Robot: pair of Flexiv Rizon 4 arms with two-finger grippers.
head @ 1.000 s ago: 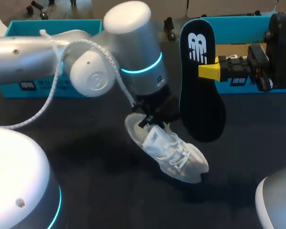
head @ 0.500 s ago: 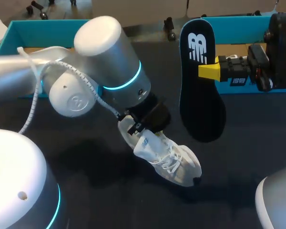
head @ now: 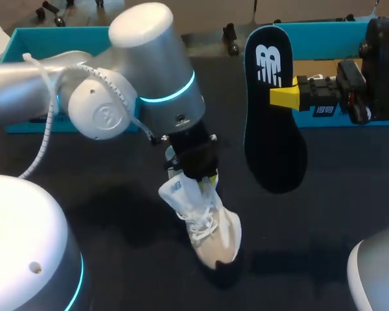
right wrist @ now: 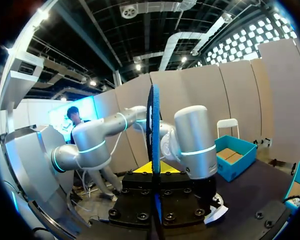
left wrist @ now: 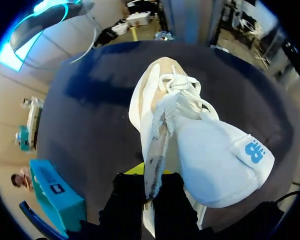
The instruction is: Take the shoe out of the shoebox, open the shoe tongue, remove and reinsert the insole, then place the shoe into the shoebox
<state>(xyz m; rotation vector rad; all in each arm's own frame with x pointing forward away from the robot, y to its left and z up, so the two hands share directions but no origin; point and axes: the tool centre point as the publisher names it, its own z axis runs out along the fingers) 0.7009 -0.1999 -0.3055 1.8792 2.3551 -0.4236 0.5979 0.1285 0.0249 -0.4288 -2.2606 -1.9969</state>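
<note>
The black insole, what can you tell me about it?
The insole is black, thin and foot-shaped, with a white logo near its heel end. It looks like soft foam. It is out of the shoe, held up in the air. The right gripper pinches one long side between its yellow fingers; nothing else touches it. Seen edge-on from the wrist, its rim looks blue.

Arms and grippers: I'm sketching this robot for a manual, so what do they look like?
The left arm is made of silver-grey rounded cylinders with a glowing cyan ring and a white braided cable alongside. The left gripper and right gripper are black with yellow tips.
</note>
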